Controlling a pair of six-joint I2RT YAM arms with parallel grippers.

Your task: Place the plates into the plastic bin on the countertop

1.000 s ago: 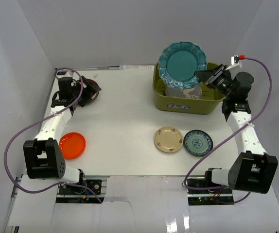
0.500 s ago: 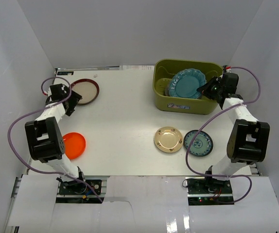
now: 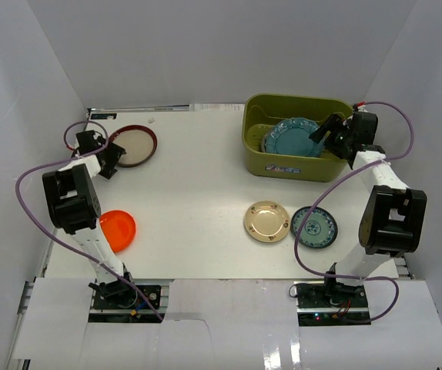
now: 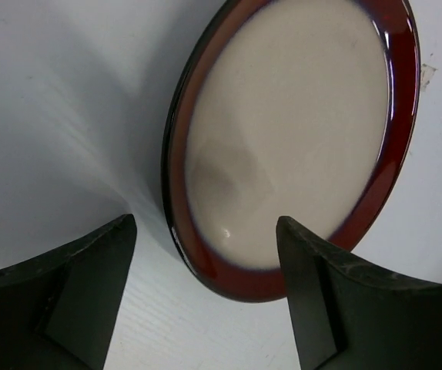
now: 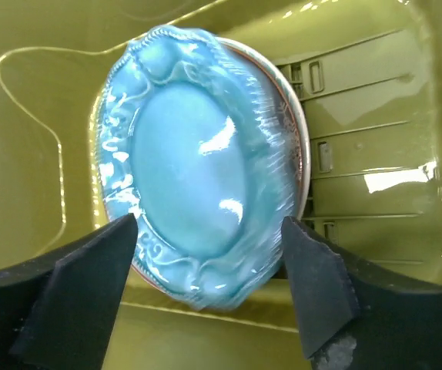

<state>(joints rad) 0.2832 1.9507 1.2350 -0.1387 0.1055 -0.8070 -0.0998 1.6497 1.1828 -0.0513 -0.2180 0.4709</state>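
The olive-green plastic bin (image 3: 253,159) stands at the back right of the white countertop (image 3: 198,193). Inside it the large teal scalloped plate (image 3: 292,137) (image 5: 194,166) lies on another plate whose rim (image 5: 304,158) shows at its left. My right gripper (image 3: 327,132) (image 5: 209,281) hangs open inside the bin, its fingers on either side of the teal plate's near edge without touching it. At the back left, my left gripper (image 3: 110,159) (image 4: 205,281) stands open just short of the white plate with the dark red rim (image 3: 134,145) (image 4: 290,139).
An orange plate (image 3: 115,230) lies by the left arm near the front left. A small gold plate (image 3: 266,221) and a small blue-green patterned plate (image 3: 313,227) sit side by side in front of the bin. White walls close in the sides and back.
The right gripper brought the teal plate down into the bin and opened, so the plate now lies low and free. The left gripper drew back from over the red-rimmed plate to its near edge.
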